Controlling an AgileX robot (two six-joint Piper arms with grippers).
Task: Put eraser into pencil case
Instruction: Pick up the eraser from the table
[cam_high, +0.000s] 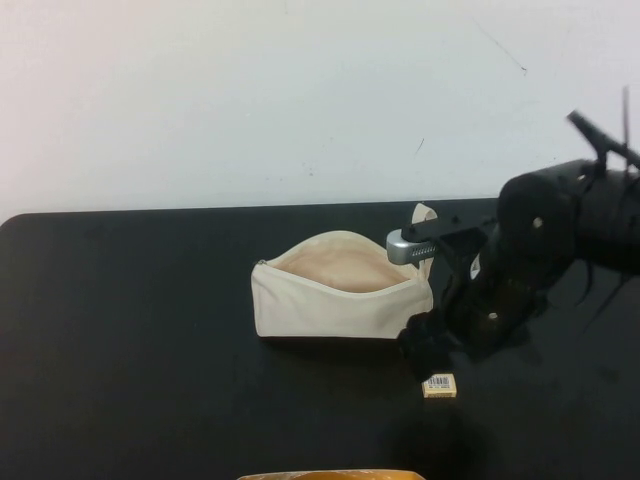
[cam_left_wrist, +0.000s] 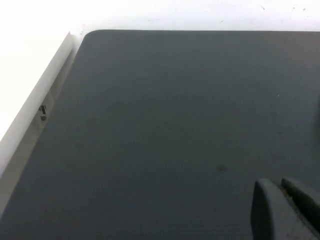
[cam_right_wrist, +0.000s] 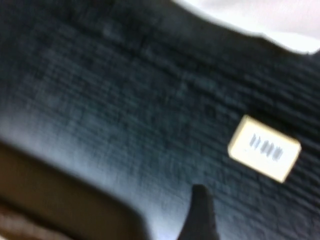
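Eraser (cam_high: 439, 385) lay on black mat (cam_high: 130, 340), label up, just in front of pencil case (cam_high: 340, 300) right end; case stood unzipped, mouth open upward. Right gripper (cam_high: 425, 350) was poised low just beside eraser, nothing held; fingers were spread wide. Left gripper (cam_left_wrist: 285, 210) was parked over bare mat, fingers apparently closed, empty. Judged best: jaws centred over eraser's short sides, lowered squarely before closing.
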